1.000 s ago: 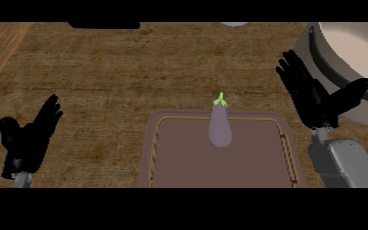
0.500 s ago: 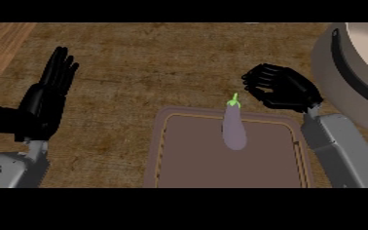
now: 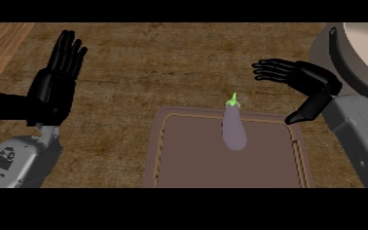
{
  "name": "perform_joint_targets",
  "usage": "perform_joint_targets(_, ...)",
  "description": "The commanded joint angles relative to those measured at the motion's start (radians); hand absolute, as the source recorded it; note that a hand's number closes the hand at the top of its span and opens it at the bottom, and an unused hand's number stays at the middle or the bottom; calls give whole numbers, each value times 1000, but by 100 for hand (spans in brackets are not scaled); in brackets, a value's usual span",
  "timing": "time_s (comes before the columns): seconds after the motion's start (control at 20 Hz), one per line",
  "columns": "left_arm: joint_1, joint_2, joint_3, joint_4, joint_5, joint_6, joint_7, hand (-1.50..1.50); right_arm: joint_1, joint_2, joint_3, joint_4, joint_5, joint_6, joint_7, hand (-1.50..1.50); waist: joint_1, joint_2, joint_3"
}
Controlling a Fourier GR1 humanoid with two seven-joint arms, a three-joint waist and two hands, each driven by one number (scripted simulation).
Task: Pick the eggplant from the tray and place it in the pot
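Right hand (image 3: 305, 80) has swung left toward the eggplant (image 3: 233, 126) on the tray (image 3: 159, 151) at lower centre — fingers loosely spread, empty — so grasping comes next.

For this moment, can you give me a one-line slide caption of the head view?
Right hand poised open above-right of the eggplant lying on the tray; left hand open at the left.

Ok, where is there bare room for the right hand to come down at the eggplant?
The brown tray lies bare left and right of the purple eggplant. Bare woven counter runs between the open left hand and the right hand. Crowded only at far right, where the grey pot stands close behind the right hand.
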Motion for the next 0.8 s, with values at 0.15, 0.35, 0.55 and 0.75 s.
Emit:
perform_joint_targets(0.15, -4, -15, 2, 12, 2, -14, -8, 0, -160, -75, 78, 110, 173, 238, -92, -150, 18, -7, -2)
perform_joint_targets(0.35, -16, -51, -23, 46, -25, -4, -31, 0, -246, -63, 135, 126, 231, 295, -106, -150, 7, -8, -3)
perform_joint_targets(0.55, -6, -41, -10, 17, -18, -2, -5, 0, -297, 16, 190, 179, 313, 240, -122, -150, 17, -12, -3)
perform_joint_targets(0.75, -31, -35, 30, 93, -14, -26, -25, 0, -319, 63, 241, 183, 350, 273, -136, -150, -26, -19, -5)
